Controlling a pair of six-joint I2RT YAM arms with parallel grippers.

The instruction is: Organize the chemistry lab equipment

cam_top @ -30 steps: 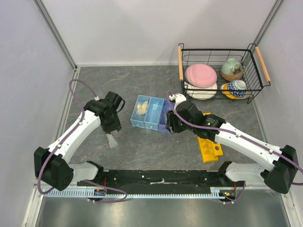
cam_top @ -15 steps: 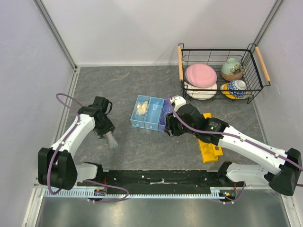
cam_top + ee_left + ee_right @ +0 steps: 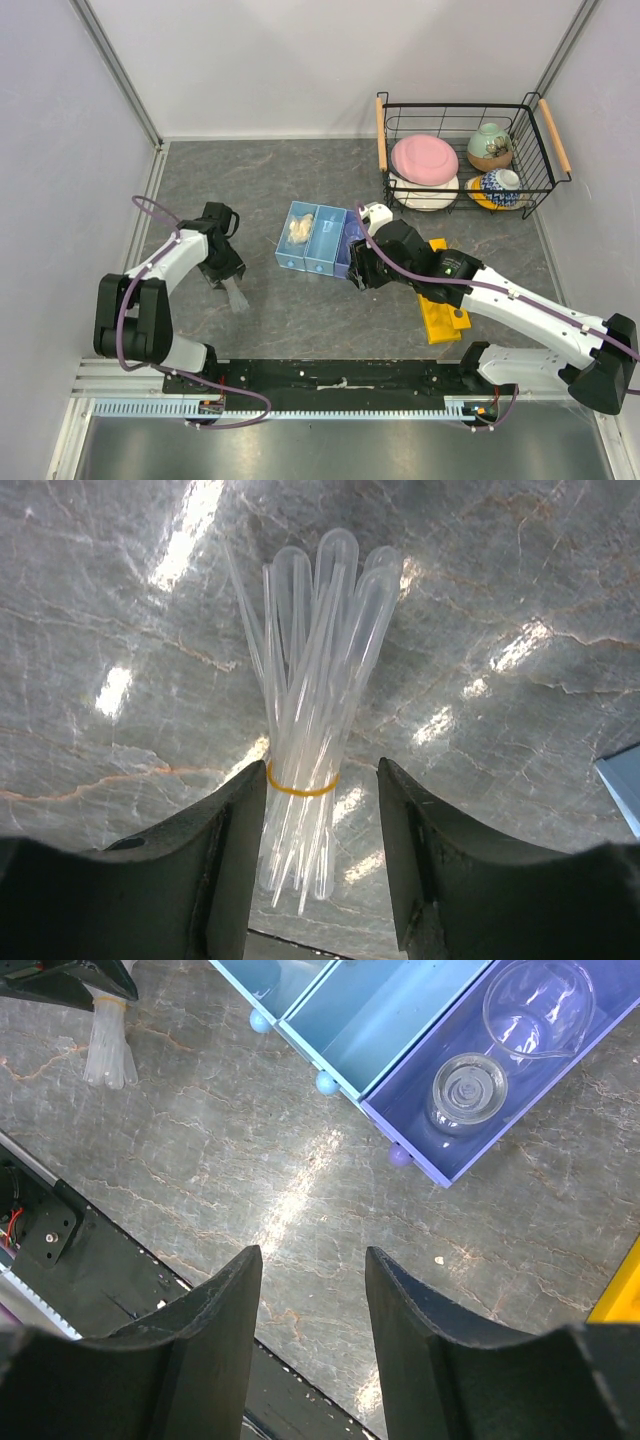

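A bundle of thin clear pipettes (image 3: 312, 680), bound by a yellow band, lies on the grey table (image 3: 300, 320); it also shows in the top view (image 3: 236, 296). My left gripper (image 3: 322, 780) is open, one finger on each side of the bundle's banded end. The blue three-compartment tray (image 3: 325, 245) holds a cream lump (image 3: 298, 229) in its left compartment, and a clear beaker (image 3: 535, 1005) and small glass jar in its right one. My right gripper (image 3: 310, 1260) is open and empty above bare table just in front of the tray. The yellow rack (image 3: 440, 312) lies partly under my right arm.
A black wire basket (image 3: 465, 150) with wooden handles stands at the back right, holding a pink plate (image 3: 424, 158) and ceramic bowls. Walls close in the table on the left, back and right. The black base rail (image 3: 330, 378) runs along the near edge.
My left gripper has drawn back to the left and come down around the pipette bundle. My right gripper has shifted slightly along the tray's front, then held still.
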